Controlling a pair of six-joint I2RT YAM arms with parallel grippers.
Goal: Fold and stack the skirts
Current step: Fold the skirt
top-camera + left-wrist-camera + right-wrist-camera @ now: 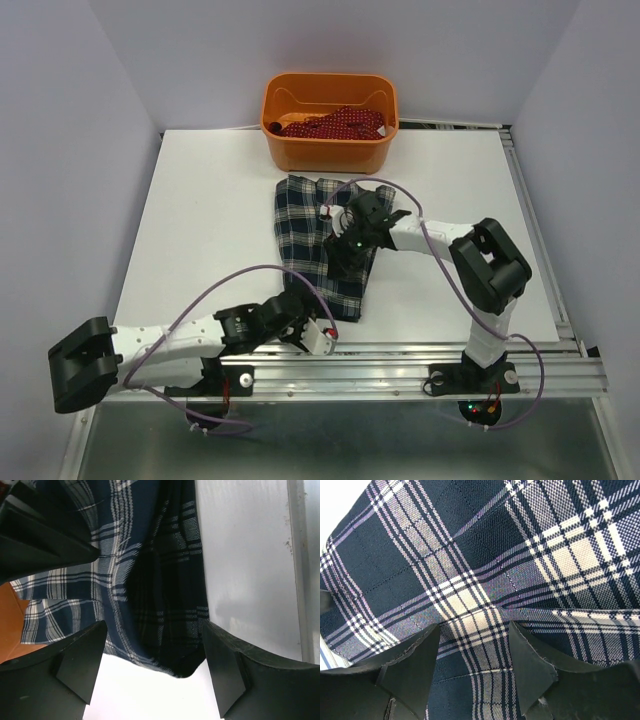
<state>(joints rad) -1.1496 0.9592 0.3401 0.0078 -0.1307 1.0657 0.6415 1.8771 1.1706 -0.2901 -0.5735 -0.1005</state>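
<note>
The tartan skirt (310, 225) lies folded lengthwise on the white table, its navy-and-green check crossed by thin white lines. My left gripper (300, 328) is at its near end, open, with the skirt's (150, 580) dark hem corner just ahead of the gripper (152, 667) and bare table between the fingers. My right gripper (342, 258) reaches in from the right over the skirt's middle. In its wrist view the gripper (474, 652) stands open right on the skirt (485, 570), with a low fold of cloth crossing just ahead of the fingertips. The red dotted skirt (335, 125) lies bunched in the tub.
An orange plastic tub (290, 150) stands at the table's far edge, behind the tartan skirt. White table (210, 230) stretches to the left and right of the cloth. A metal rail (420, 350) runs along the near edge by the arm bases.
</note>
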